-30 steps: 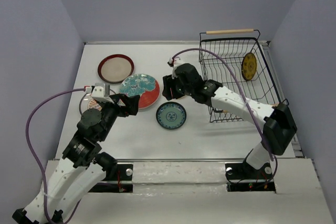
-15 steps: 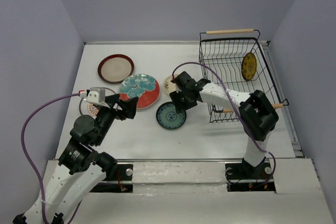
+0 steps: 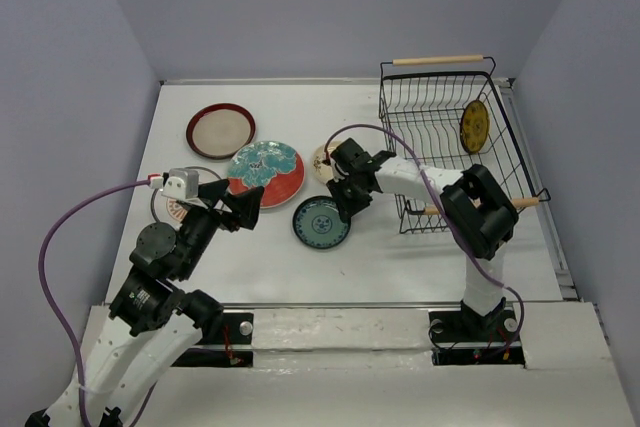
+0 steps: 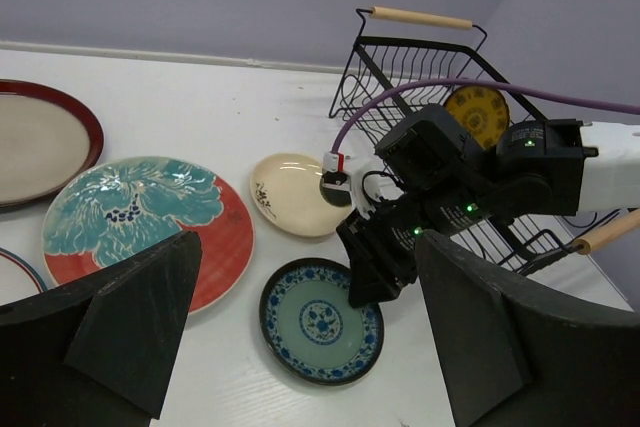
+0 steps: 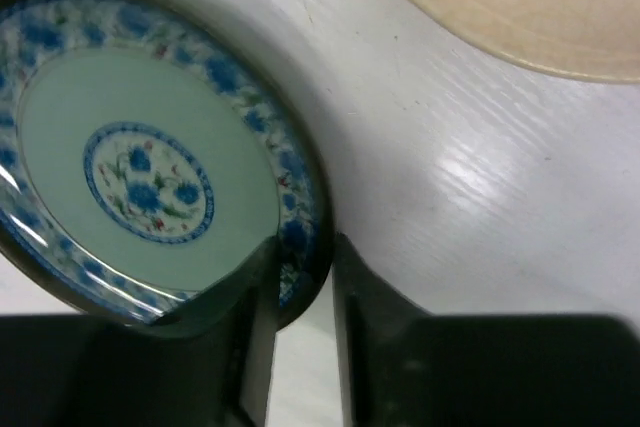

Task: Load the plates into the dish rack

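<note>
The blue patterned plate (image 3: 320, 224) lies flat on the table's middle. It also shows in the left wrist view (image 4: 320, 322) and the right wrist view (image 5: 150, 177). My right gripper (image 3: 344, 207) (image 5: 303, 247) is closing on its far-right rim, one finger inside the rim and one outside. My left gripper (image 3: 244, 206) (image 4: 308, 247) is open and empty, left of the plate and above the table. The dish rack (image 3: 420, 137) (image 4: 400, 57) stands at the back right with the yellow patterned plate (image 3: 474, 125) (image 4: 477, 109) upright in it.
The red-and-teal floral plate (image 3: 266, 172) (image 4: 140, 212), the red-rimmed beige plate (image 3: 220, 130) (image 4: 30, 142) and the cream plate (image 3: 325, 159) (image 4: 290, 192) (image 5: 520, 7) lie flat on the table. The white plate with orange pattern (image 3: 175, 207) lies partly under my left arm.
My right gripper came down from near the cream plate onto the blue plate's rim. The blue plate slid slightly left. My left arm drew back a little.
</note>
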### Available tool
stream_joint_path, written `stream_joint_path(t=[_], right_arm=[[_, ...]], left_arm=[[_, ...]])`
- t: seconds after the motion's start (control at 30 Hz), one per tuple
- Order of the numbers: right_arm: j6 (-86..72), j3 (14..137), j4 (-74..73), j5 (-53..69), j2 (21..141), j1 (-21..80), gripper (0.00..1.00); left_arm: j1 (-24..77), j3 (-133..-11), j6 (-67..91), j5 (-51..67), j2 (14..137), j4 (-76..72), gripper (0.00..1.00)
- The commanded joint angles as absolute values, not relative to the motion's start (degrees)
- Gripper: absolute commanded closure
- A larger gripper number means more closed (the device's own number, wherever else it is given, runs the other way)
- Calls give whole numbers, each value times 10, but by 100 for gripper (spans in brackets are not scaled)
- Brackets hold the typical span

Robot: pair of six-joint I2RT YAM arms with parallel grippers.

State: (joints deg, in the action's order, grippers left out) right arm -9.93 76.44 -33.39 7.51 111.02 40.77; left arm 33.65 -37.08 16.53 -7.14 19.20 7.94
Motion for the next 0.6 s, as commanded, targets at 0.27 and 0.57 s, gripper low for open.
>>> stream_joint_path(t=[0.27,0.57], right_arm=[[-90,730,-305,93,1061,406,93],[-126,765,-324,72,892,406,93]], left_arm=[[335,-368,156,-63,192,48,1],[335,-367,157,-62,192,49,1]])
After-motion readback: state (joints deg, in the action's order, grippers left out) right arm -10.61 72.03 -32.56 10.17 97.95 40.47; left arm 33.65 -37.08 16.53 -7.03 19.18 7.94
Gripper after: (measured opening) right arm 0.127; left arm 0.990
